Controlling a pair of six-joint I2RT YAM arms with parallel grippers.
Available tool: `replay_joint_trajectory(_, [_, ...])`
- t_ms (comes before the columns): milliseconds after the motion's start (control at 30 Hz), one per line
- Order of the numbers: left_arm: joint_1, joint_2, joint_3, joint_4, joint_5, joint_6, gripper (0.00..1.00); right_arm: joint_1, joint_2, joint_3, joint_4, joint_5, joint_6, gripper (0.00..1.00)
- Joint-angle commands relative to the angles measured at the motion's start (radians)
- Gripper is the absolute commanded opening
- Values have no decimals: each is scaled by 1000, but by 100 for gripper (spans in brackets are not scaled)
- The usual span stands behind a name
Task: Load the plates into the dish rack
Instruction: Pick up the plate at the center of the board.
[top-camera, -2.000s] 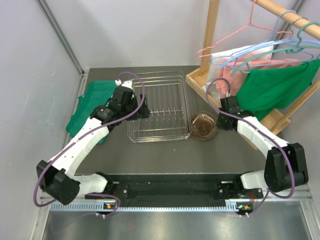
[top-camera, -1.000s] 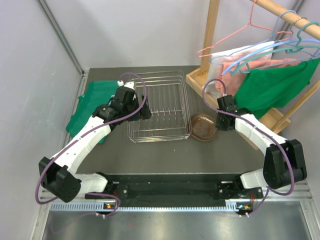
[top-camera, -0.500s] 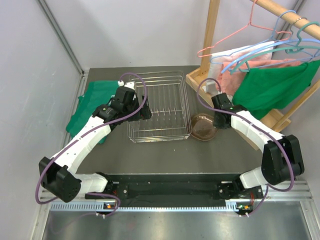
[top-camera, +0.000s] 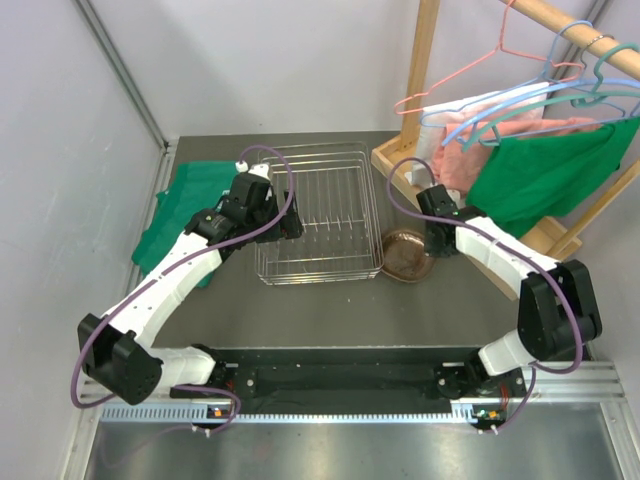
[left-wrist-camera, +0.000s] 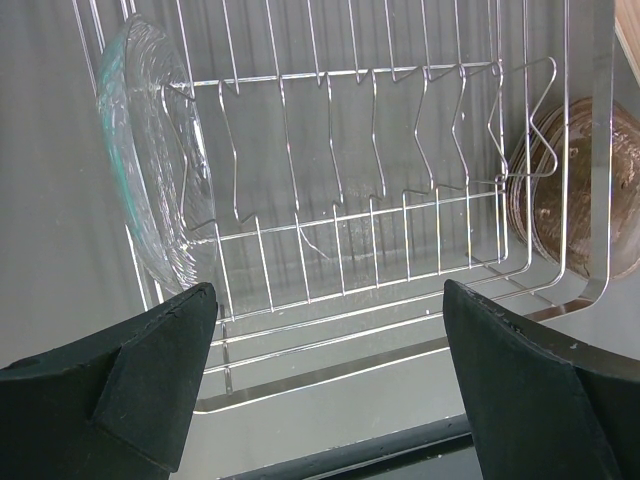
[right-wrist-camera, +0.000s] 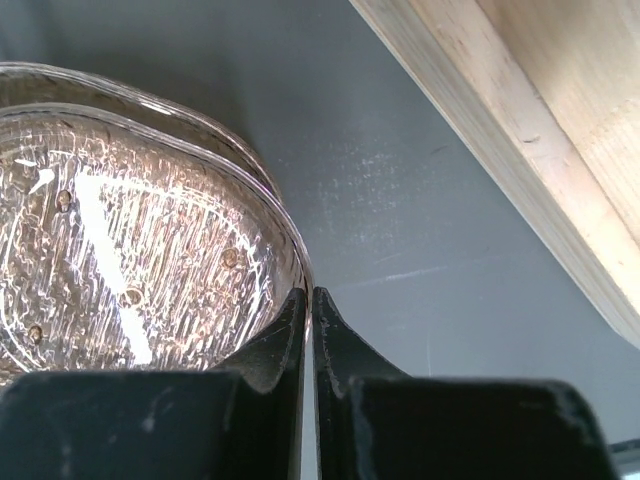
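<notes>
My right pincer (right-wrist-camera: 310, 310) is clenched at the edge of the top brown plate (right-wrist-camera: 130, 250). Its rim looks to be just beside the tips, not between them, though the glare makes that hard to swear to. That plate lies on a lower plate (right-wrist-camera: 160, 95), flat on the bench (right-wrist-camera: 400, 200) just right of the dish rack (top-camera: 320, 275). My left pincer (left-wrist-camera: 330, 350) hangs released over the rack — there a clear plate (left-wrist-camera: 150, 170) stands on edge at one end.

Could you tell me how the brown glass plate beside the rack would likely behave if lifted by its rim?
The brown glass plate looks rigid but breakable. Its glossy rim, where the shut right tool sits, may slip. Lifted from one edge, it would probably tilt.
</notes>
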Motion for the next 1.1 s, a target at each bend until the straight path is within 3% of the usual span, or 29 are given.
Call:
replay_joint_trajectory(0, [4, 7, 6, 39, -1, 6, 99, 31, -3, 50, -27, 60, -25, 0])
replay_joint_trajectory(167, [4, 11, 9, 42, 0, 6, 99, 61, -8, 75, -50, 143, -31, 0])
replay_joint_trajectory(367, [3, 10, 12, 37, -9, 9, 99, 66, -88, 38, 13, 140, -33, 0])
replay_joint_trajectory(667, [6, 7, 10, 36, -11, 7, 99, 66, 1, 58, -10, 92, -44, 0])
replay_joint_trajectory(700, [6, 7, 10, 36, -11, 7, 99, 64, 1, 55, -3, 88, -42, 5])
replay_joint_trajectory(1000, [4, 7, 9, 33, -15, 6, 99, 66, 6, 72, -12, 87, -47, 7])
replay_joint_trajectory(1067, [4, 5, 10, 34, -12, 7, 99, 66, 13, 78, -18, 80, -48, 15])
